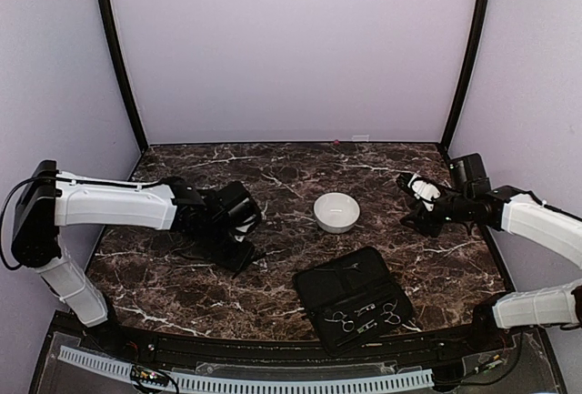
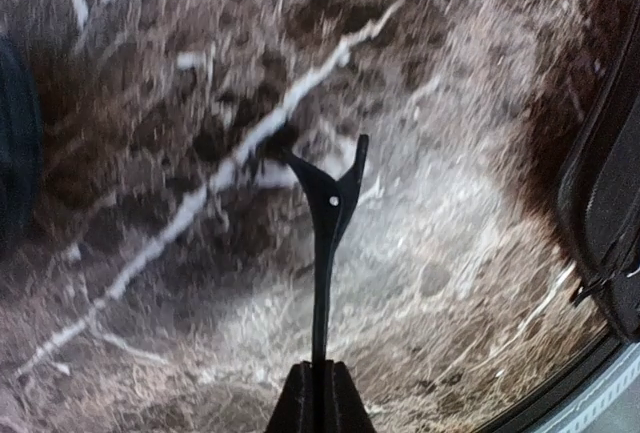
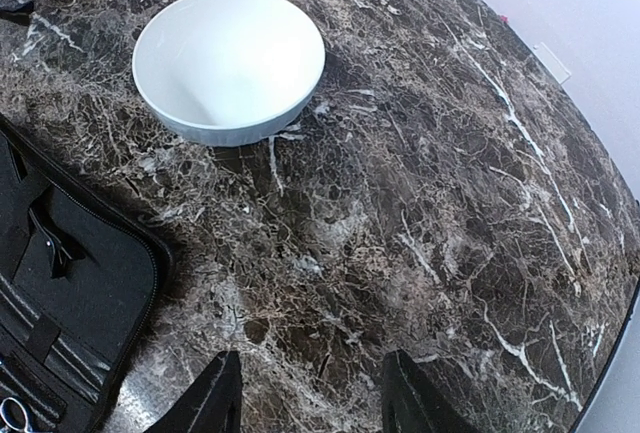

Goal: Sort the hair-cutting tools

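My left gripper [image 2: 320, 381] is shut on a slim black stick-like tool [image 2: 326, 233] with a forked tip and a small rivet, held just above the marble. In the top view the left gripper [image 1: 242, 248] hovers at the table's left-centre. Silvery scissors [image 1: 344, 321] and another pair [image 1: 391, 314] lie with thin pieces in the open black case [image 1: 350, 280]. A scissor ring shows in the right wrist view [image 3: 12, 415]. My right gripper [image 3: 312, 403] is open and empty over bare marble; in the top view it [image 1: 414, 203] is to the right of the bowl.
One white bowl [image 1: 336, 212] stands mid-table, empty in the right wrist view [image 3: 228, 63]. The case's edge shows at the right of the left wrist view [image 2: 605, 193] and at the left of the right wrist view [image 3: 70, 283]. A second bowl's edge shows at the left of the left wrist view.
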{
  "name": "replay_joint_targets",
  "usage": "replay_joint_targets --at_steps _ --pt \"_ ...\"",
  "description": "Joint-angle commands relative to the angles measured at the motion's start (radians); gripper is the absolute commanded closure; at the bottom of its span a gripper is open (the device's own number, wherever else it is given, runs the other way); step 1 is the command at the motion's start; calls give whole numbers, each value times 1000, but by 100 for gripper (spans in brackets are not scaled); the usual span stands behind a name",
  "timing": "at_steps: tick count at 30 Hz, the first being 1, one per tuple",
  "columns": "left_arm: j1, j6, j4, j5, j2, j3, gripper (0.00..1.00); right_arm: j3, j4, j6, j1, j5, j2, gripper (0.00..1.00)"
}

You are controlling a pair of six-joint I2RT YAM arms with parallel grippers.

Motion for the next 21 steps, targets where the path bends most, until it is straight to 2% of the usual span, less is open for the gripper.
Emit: replay_joint_targets --at_steps 1,6,11,13,15,18,21 --pt "-52 -235 -46 -24 -79 -122 100 17 6 -3 17 -5 17 52" --pt "-90 -289 46 8 -140 -233 98 18 7 -7 30 6 24 52" --pt "-109 -256 11 10 -129 -202 67 18 2 -7 40 6 24 52" --pt "-110 -276 -16 16 -154 -200 61 18 0 -5 39 7 19 52" --pt "-109 -313 -76 -20 -192 -214 61 17 -1 -7 40 6 12 52" --pt "-107 -367 -169 -107 -243 -245 66 14 0 -7 40 6 -1 52" --pt "-97 -377 -160 -93 -263 -302 84 10 2 -7 40 4 -9 52"
